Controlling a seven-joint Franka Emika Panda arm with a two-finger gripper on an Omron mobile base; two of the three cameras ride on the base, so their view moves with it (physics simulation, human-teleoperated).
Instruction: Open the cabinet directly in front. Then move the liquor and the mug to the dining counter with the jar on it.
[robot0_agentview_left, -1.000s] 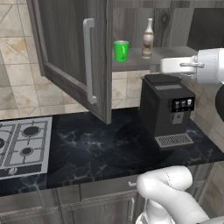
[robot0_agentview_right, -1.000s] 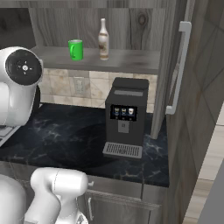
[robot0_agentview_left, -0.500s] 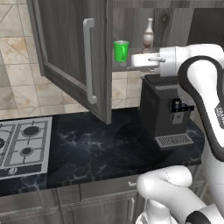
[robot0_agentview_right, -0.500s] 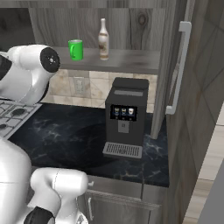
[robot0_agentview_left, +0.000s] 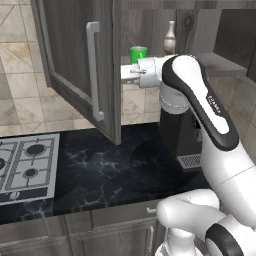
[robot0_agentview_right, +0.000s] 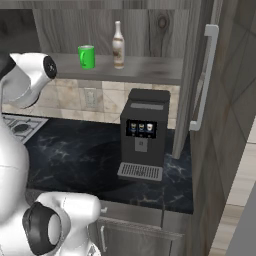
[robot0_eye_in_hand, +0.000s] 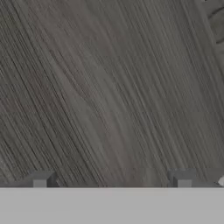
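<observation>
Beside mug (robot0_agentview_left: 138, 53), open end effector (robot0_eye_in_hand: 111, 180)

1. Cabinet (robot0_agentview_right: 150, 30): both doors swung open; shelf front unobstructed except by the arm at its left end in the right base view.
2. Left door (robot0_agentview_left: 82, 65): stands out over the counter, its inner face close in front of the gripper (robot0_eye_in_hand: 111, 181), whose fingers stand wide apart with nothing between them.
3. Right door (robot0_agentview_right: 200, 85): projects forward, walling the shelf's right side.
4. Mug (robot0_agentview_right: 86, 56) and liquor (robot0_agentview_right: 118, 45): near each other on the shelf, apart, with a gap between.
5. Coffee machine (robot0_agentview_right: 142, 132): stands on the black counter (robot0_agentview_right: 70, 155) under the shelf, narrowing room below it.
</observation>
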